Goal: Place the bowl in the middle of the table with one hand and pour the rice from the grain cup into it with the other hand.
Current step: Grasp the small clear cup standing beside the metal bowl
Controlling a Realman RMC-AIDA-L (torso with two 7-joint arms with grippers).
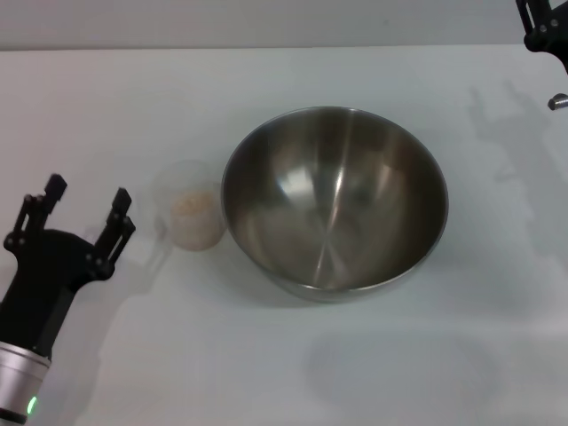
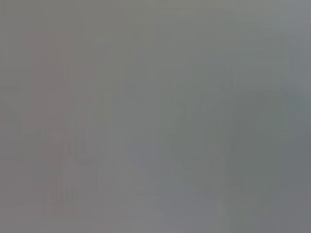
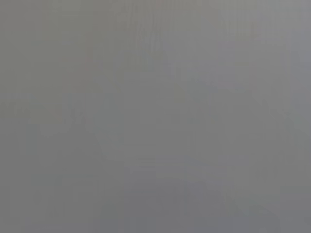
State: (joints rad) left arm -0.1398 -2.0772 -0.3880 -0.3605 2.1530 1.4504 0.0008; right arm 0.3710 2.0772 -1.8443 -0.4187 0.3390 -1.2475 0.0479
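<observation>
The steel bowl [image 1: 334, 202] stands near the middle of the white table [image 1: 266, 355], empty inside. The clear grain cup [image 1: 190, 205] stands upright just left of the bowl, almost touching its rim, with pale rice [image 1: 193, 209] in its lower part. My left gripper [image 1: 87, 206] is open and empty, left of the cup and a little nearer me. My right gripper [image 1: 543, 27] is at the far right corner, mostly out of frame. Both wrist views show only blank grey.
The table's far edge [image 1: 266, 47] runs across the top of the head view. Nothing else stands on the table.
</observation>
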